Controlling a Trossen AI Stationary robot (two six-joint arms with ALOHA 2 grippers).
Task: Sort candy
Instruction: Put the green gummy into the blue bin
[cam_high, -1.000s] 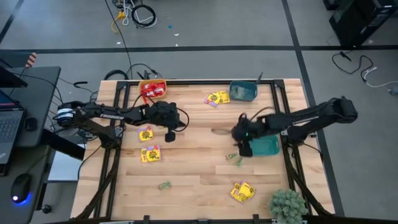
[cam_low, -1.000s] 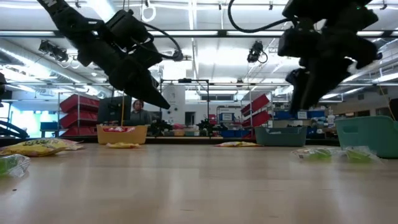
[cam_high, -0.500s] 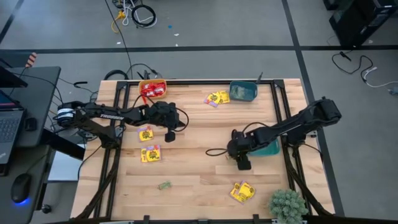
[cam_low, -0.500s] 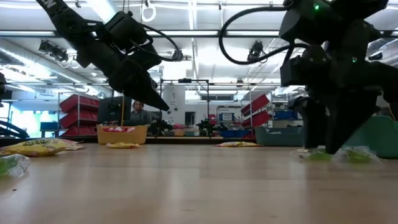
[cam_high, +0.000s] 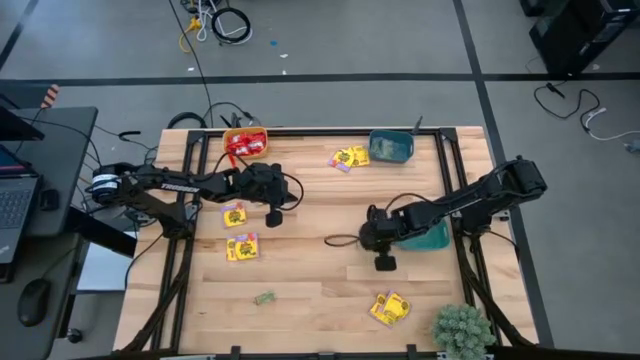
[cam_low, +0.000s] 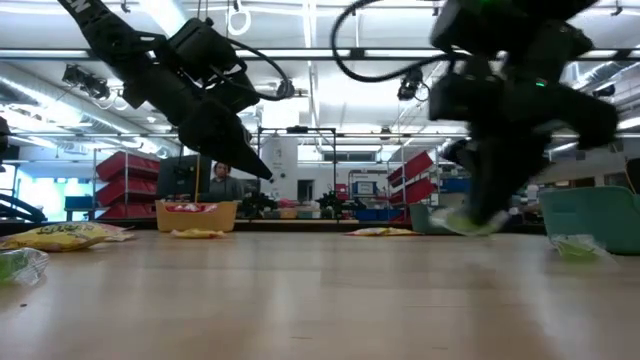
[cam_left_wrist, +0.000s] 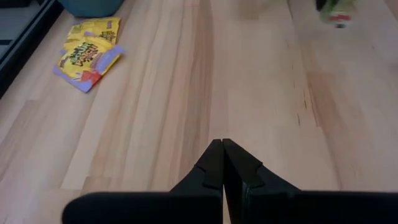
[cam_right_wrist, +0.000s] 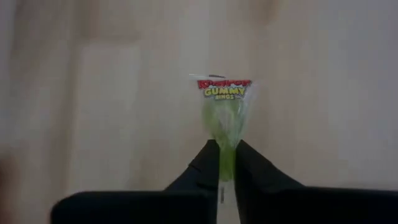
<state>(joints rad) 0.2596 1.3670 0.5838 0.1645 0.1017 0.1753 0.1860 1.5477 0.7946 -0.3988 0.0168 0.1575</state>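
Note:
My right gripper (cam_right_wrist: 225, 147) is shut on a pale green candy packet (cam_right_wrist: 225, 102), right of the table's middle (cam_high: 381, 258) and just left of a teal bowl (cam_high: 432, 238). In the low view that packet (cam_low: 464, 222) sits slightly above the tabletop, and a second green packet (cam_low: 578, 243) lies flat to its right. My left gripper (cam_left_wrist: 222, 148) is shut with nothing in it and hovers left of centre (cam_high: 272, 215). Yellow candy packets (cam_high: 349, 157) (cam_high: 242, 247) (cam_high: 390, 308) and a green one (cam_high: 264, 297) lie flat on the wood. My right gripper pinches the green packet by one narrow end (cam_right_wrist: 227, 155) between its two fingers. The fingers slant steeply down onto it. The rest of the packet, with its printed label end (cam_right_wrist: 222, 87), sticks out past the fingertips, and in the low view it is tilted and just off the table.
An orange bowl (cam_high: 246, 143) with red candy stands at the far left, and a second teal bowl (cam_high: 391, 147) at the far right. Another yellow packet (cam_high: 234, 215) lies by my left gripper. A green plant (cam_high: 462, 328) sits at the near right corner. The table's middle is bare wood.
My right gripper has come down from beside the teal bowl and moved toward the near and left edges. It has shut on one of the two green packets, then drawn it left and slightly off the wood; the other packet has stayed in place.

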